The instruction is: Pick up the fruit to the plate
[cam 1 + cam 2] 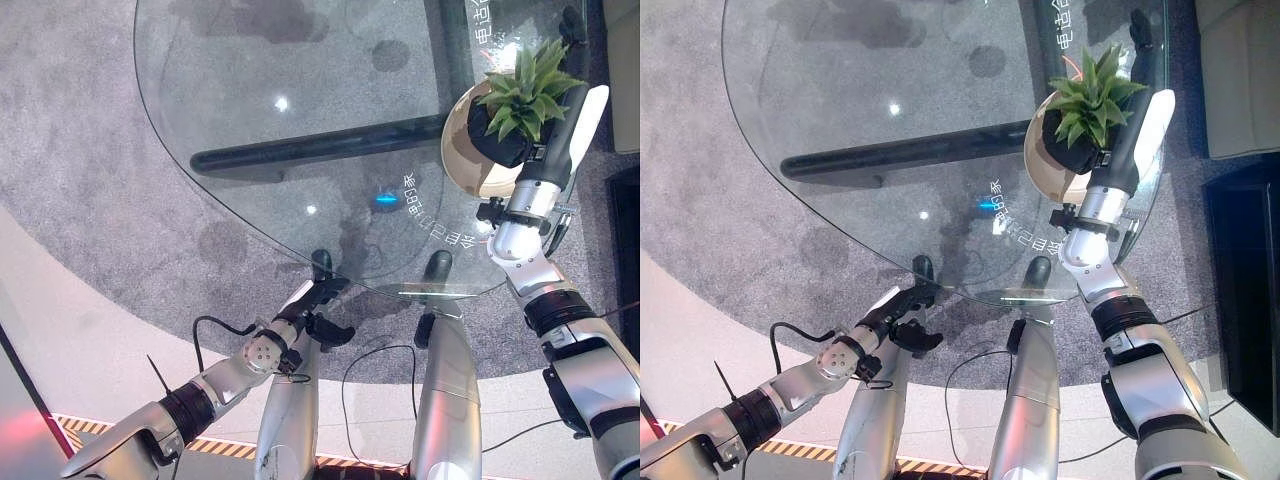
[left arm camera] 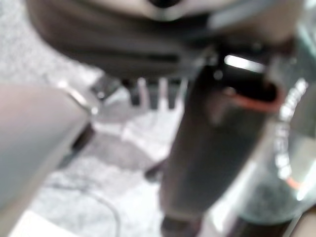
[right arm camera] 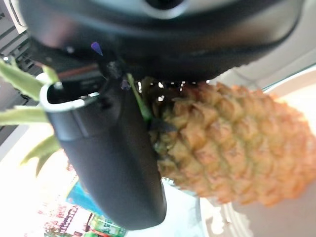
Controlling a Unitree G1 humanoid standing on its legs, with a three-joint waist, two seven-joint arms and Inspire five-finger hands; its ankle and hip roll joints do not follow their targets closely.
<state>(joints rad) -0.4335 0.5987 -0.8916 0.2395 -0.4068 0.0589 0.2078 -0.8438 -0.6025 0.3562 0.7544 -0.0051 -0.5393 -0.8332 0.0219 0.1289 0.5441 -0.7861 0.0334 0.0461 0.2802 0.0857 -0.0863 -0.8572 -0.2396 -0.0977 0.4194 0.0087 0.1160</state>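
My right hand [image 1: 553, 140] is open around a pineapple, whose green crown [image 1: 525, 90] sticks up above the dark fingers. The fruit stands on a beige round plate [image 1: 462, 160] at the right edge of the glass table [image 1: 250, 80]. The right wrist view shows the pineapple's scaly orange body [image 3: 232, 148] beside the thumb [image 3: 113, 163], with a pale plate rim behind it. My left hand [image 1: 315, 305] hangs low in front of the table's near edge, fingers relaxed and holding nothing.
A dark bar of the table's base [image 1: 320, 150] shows through the glass. Grey carpet [image 1: 80, 150] lies under and around the table. White printed characters [image 1: 425, 210] mark the glass near the plate.
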